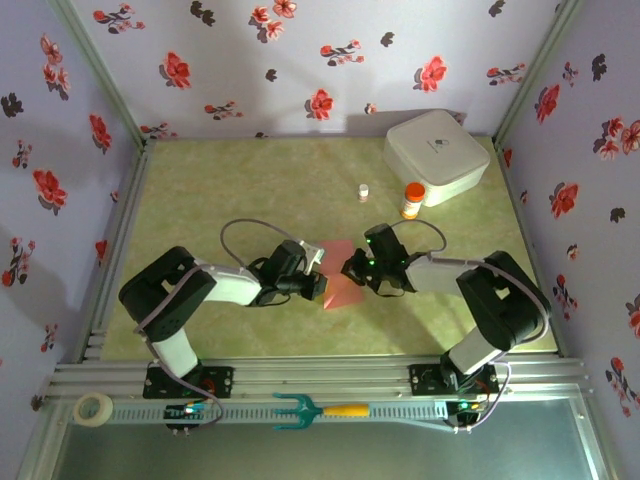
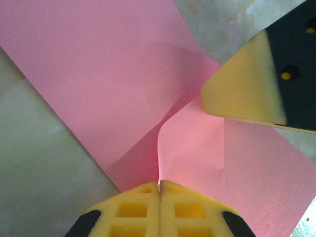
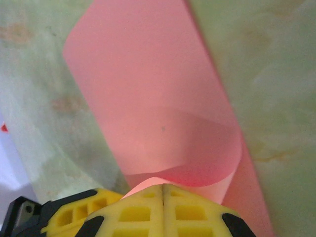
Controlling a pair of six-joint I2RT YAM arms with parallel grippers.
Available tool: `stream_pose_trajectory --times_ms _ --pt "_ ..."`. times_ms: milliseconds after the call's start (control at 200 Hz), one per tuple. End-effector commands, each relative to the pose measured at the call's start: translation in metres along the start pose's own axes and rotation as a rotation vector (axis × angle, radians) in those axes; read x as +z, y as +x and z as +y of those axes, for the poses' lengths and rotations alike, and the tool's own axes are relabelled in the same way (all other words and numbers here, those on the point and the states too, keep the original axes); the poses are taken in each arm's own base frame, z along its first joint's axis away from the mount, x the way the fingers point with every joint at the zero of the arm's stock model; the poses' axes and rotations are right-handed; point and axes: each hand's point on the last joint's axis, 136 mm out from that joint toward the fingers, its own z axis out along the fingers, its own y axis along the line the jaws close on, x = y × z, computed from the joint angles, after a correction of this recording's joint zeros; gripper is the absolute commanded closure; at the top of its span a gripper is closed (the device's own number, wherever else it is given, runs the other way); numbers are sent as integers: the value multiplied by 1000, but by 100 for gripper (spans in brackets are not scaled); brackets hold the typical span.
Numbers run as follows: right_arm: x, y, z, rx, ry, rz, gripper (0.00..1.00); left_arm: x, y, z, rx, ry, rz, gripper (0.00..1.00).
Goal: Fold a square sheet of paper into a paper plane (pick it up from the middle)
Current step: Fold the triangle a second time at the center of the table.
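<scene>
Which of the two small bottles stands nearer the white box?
The bigger orange-capped bottle, right beside the white box; the tiny white vial stands farther left.

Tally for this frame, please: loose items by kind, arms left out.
Pink paper sheet: 1
White box: 1
Bottles: 2, an orange-capped bottle and a small white bottle
Teal fork: 1
Tape roll: 1
Total: 6

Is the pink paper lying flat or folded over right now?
Partly folded, not creased flat: the thin salmon-pink paper sheet curls up where the shut left tool and shut right tool each pinch an edge.
</scene>
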Motion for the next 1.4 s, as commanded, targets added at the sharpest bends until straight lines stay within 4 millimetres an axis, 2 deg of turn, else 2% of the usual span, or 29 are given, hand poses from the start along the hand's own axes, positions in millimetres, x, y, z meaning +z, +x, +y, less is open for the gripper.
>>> stream_pose_trajectory --times_ms 0,135,350,420,585,650,770,855,975,1120,1245,1395 --pt "4 5 -35 32 108 7 100 5 15 8 -5 -25 71 100" --pt "4 7 -46 56 129 9 100 4 16 9 -7 -24 73 100" --pt "-13 -7 -1 -14 13 -5 97 6 18 10 -10 -32 88 100" --pt "-13 -11 4 -18 1 -5 97 6 18 9 -10 -30 90 100" --pt "-8 -14 -17 21 47 -19 98 6 18 10 -10 -35 100 100" --pt "-5 -13 -36 47 98 -24 98 6 17 9 -9 -33 98 100" --pt "-3 -13 -58 91 133 -38 98 6 19 10 -13 -35 102 100" --pt "-2 -14 -64 134 114 -45 98 6 18 9 -8 -33 104 100" --pt "-8 -19 -46 143 51 -52 97 6 18 9 -7 -33 104 100" --pt "-24 -25 -12 86 -22 -67 96 6 18 9 -13 -33 101 100" --pt "-29 -14 6 29 -39 -38 95 6 17 8 -11 -30 96 100" --pt "-16 6 17 -13 -43 17 95 6 16 8 -10 -30 97 100"
